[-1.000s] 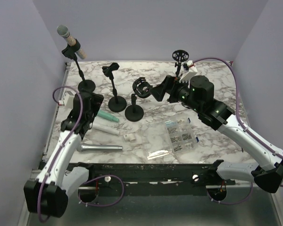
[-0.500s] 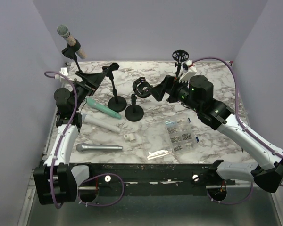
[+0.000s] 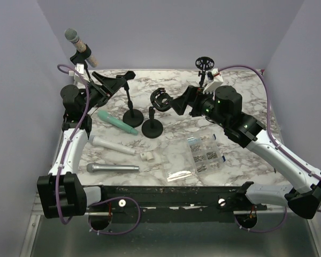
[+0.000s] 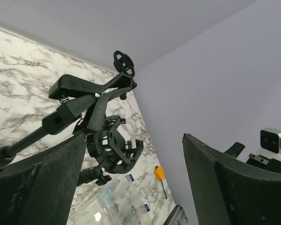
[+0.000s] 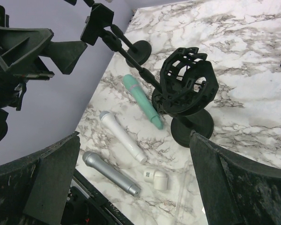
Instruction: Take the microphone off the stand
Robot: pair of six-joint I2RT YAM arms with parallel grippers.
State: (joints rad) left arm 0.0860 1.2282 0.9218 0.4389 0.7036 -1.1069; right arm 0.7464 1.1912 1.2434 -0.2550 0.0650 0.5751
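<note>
The beige microphone with a grey mesh head (image 3: 78,45) is clipped in the black stand (image 3: 86,65) at the marble table's (image 3: 246,96) far-left corner, against the wall, while left gripper (image 4: 135,137) and right gripper (image 5: 135,135) are held wide apart, empty.

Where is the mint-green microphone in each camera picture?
Top external: the green microphone lies flat, left of centre.
Left wrist: not in view.
Right wrist: it lies at centre, left of the cage mount.
Shared landmark: the cage mount, seen in all three.
</note>
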